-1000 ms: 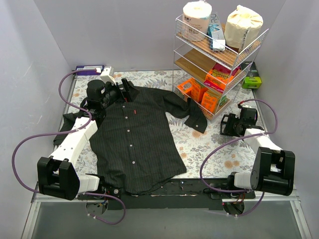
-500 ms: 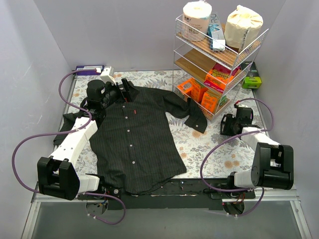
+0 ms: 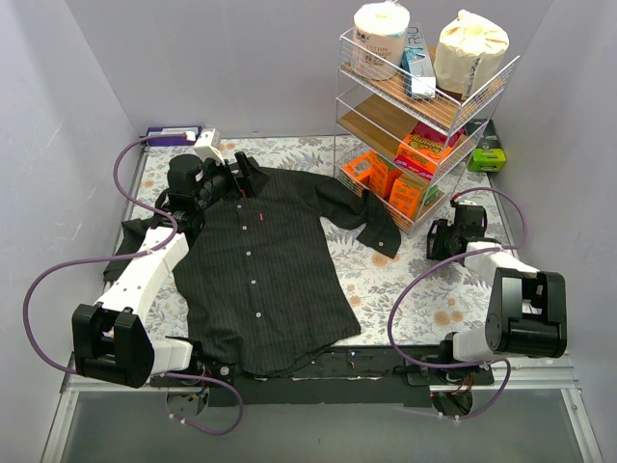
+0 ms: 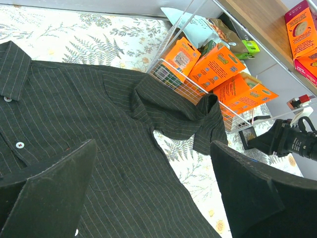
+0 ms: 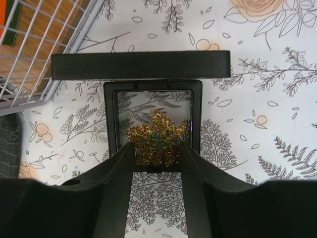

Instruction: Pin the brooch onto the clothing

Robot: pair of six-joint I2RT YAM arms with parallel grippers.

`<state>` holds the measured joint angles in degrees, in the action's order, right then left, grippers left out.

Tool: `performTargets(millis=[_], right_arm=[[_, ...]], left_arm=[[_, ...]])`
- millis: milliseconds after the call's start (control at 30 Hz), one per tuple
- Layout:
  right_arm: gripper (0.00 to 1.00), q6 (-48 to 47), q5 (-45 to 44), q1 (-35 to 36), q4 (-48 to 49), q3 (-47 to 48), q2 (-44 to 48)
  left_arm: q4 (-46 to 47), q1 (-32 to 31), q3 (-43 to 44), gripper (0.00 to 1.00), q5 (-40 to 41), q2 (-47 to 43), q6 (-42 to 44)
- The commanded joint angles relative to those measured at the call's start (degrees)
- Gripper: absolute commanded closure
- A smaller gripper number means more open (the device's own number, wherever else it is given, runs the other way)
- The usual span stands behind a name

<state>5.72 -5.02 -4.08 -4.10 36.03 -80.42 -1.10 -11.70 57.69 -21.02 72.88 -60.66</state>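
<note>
Showing two arms in matching livery: left arm (image 3: 145,270) at eight o'clock of the overhead view, right arm (image 3: 511,289) at four o'clock. Wearing smooth white shells along the links, with chunky black blocks at the joints. Trailing purple cables (image 3: 58,280) in loose loops beside each base. Carrying a small white cap at eleven o'clock, perhaps a camera mount. Ending in left gripper (image 4: 152,146) and right gripper (image 5: 156,148), both with matte black fingers, broad and bevelled on the left, tapering to narrow tips on the right.
</note>
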Motion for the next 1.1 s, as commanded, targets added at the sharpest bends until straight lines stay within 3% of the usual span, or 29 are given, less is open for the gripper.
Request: performTargets(millis=[0,333,567,867,1067], right_arm=[[0.56,-0.6,-1.2,0.1,-1.0,1.8,-2.1],[0.78,0.0,1.1,0.4,-3.5,3.3,1.0],[0.82,0.5,3.3,3.0,-9.1,5.5,5.1],[0.85,2.0,3.6,12.0,-15.3,6.9,10.5],[0.85,1.9,8.3,25.1,-16.6,9.0,13.8]], left_arm=[[0.3,0.1,0.1,0.02,0.0,-0.6,0.6],[0.4,0.1,0.1,0.02,-0.3,-0.4,0.7],[0.8,0.1,-0.1,0.02,-4.6,-0.1,2.0],[1.9,-0.7,0.8,0.02,-9.7,2.4,3.0],[-1.0,-4.1,2.8,0.02,-13.8,5.6,1.9]])
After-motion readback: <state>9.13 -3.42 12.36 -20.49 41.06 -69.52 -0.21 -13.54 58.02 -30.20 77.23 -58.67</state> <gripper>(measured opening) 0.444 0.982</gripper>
